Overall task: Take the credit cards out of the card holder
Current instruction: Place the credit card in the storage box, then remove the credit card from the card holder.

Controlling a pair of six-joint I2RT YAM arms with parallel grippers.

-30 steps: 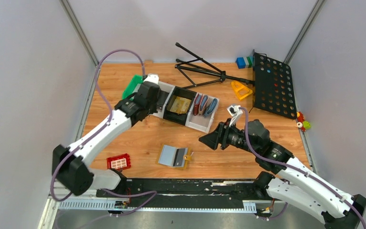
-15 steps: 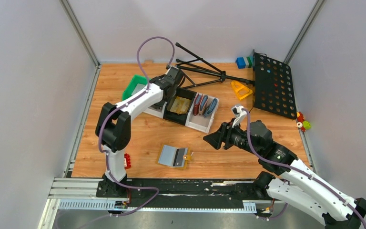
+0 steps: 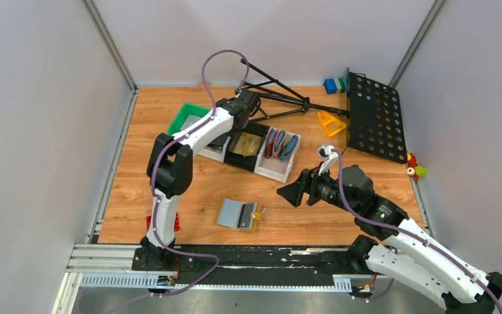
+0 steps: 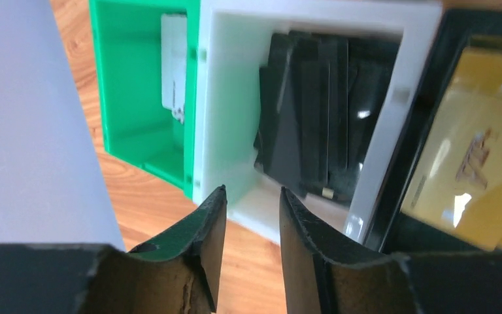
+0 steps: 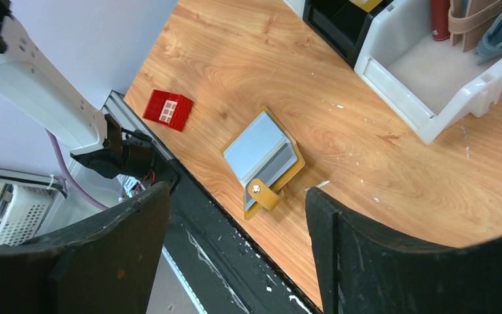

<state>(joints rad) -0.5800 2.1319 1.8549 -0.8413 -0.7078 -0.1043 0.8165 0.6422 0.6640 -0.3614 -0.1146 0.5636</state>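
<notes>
Found card holder (image 5: 261, 157) lying open on bench (image 5: 248, 59) near front edge, close to wide-open, empty right gripper (image 5: 235, 193). Noted credit cards (image 4: 461, 170) in black bin (image 4: 425, 124). Saw left gripper (image 4: 248, 222) narrowly parted, empty, above white bin (image 4: 229, 98).

Card holder (image 5: 261, 157): mustard, lying open and flat, grey-blue lining up, stud tab unfastened; ahead of right gripper (image 5: 235, 196), framed between its fingers.
Credit cards (image 4: 464, 163): gold, flat in black bin (image 4: 425, 118), just right of left gripper (image 4: 251, 196).
</notes>
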